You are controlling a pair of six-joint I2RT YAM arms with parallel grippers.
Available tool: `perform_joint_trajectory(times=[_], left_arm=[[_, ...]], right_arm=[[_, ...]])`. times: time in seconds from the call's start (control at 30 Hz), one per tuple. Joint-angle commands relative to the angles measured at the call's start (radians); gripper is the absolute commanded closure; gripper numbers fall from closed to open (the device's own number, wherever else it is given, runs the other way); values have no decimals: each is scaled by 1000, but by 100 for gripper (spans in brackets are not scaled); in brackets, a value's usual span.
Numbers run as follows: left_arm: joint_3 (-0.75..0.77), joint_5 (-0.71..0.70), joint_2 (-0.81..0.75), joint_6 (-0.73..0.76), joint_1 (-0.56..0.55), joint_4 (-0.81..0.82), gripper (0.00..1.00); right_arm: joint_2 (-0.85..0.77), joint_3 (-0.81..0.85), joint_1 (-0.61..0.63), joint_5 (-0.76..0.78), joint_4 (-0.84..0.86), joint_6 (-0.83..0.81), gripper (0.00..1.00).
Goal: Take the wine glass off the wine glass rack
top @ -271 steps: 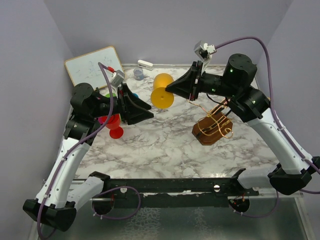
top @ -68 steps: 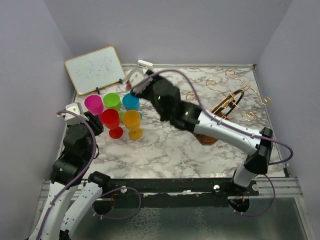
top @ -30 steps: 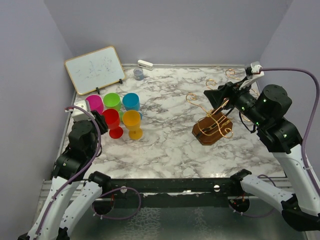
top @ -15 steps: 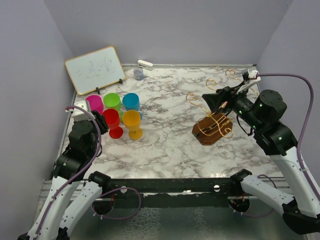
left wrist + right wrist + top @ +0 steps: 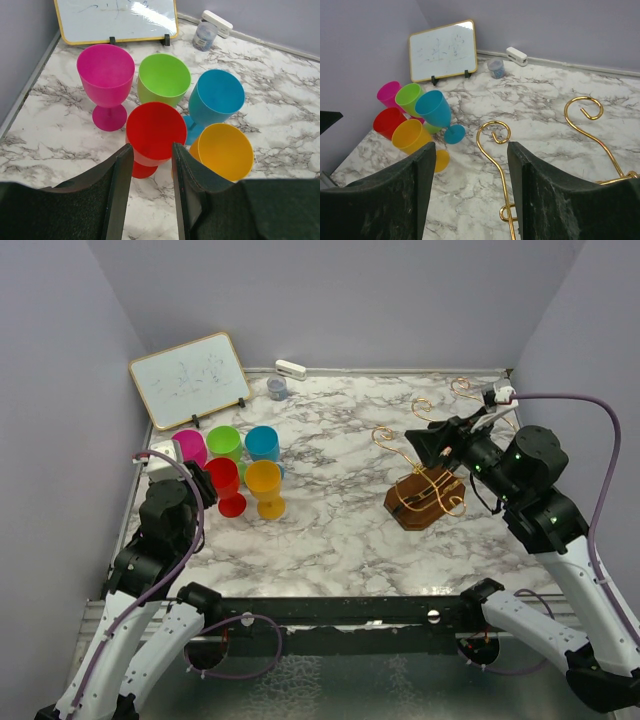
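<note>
The wine glass rack (image 5: 425,502), a brown wooden block with curling gold wire arms (image 5: 492,132), stands right of centre, and no glass hangs on its hooks. Several coloured wine glasses stand upright in a cluster at the left, among them a red one (image 5: 152,130) and an orange one (image 5: 264,483). My right gripper (image 5: 414,442) (image 5: 471,147) hovers open above the rack, with one spiral hook showing below the gap. My left gripper (image 5: 203,487) (image 5: 151,147) is open and empty, just short of the red glass.
A whiteboard (image 5: 190,377) leans at the back left. A small grey jar (image 5: 277,388) and a white eraser (image 5: 291,369) lie by the back wall. Purple walls close in on three sides.
The right arm set the orange glass by the others, then swung back over the rack. In the last second it crept slightly left and its jaws narrowed a little. The left arm moved left and down.
</note>
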Motion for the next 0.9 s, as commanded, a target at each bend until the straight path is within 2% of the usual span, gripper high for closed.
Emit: perform_joint_trajectory(times=[0.0,0.2,0.87], left_arm=[[-3,15,6,11,-4,29,61],[-4,14,9,10,-4,31,61],[-5,16,10,12,-4,33,61]], right_arm=[[-26,-18,0,-19,51,-9,39],[-50,-52,-1,-51,82,-21,35],[-48,-70,-1,-81,97,-12,35]])
